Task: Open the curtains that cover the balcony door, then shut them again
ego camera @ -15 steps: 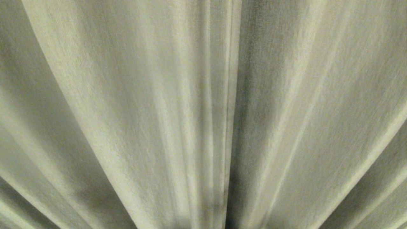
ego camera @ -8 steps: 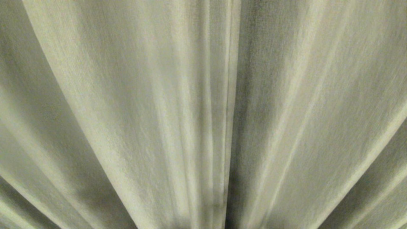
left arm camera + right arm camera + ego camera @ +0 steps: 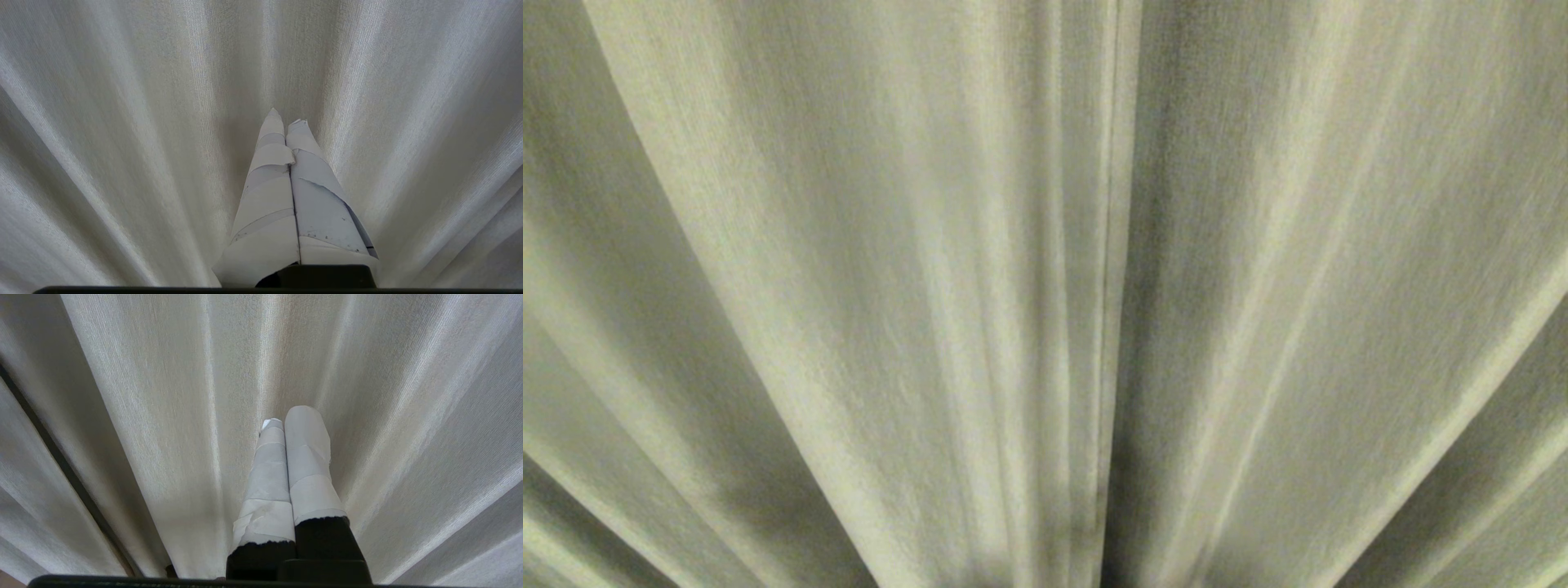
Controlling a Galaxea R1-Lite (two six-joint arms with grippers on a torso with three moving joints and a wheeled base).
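Note:
The cream-white curtains (image 3: 849,286) fill the head view, and their two panels meet at a hemmed vertical edge (image 3: 1109,286) near the middle. They hide the balcony door. Neither arm shows in the head view. In the left wrist view my left gripper (image 3: 286,120), its fingers wrapped in white tape, is shut on nothing and points at the pleated fabric (image 3: 122,122), close in front of it. My right gripper (image 3: 286,420), also taped, is shut and empty, close to the curtain (image 3: 163,416). Whether either tip touches the cloth cannot be told.
A narrow dark slit (image 3: 53,453) runs between two folds of fabric off to one side of the right gripper. Only curtain folds and shadows show otherwise.

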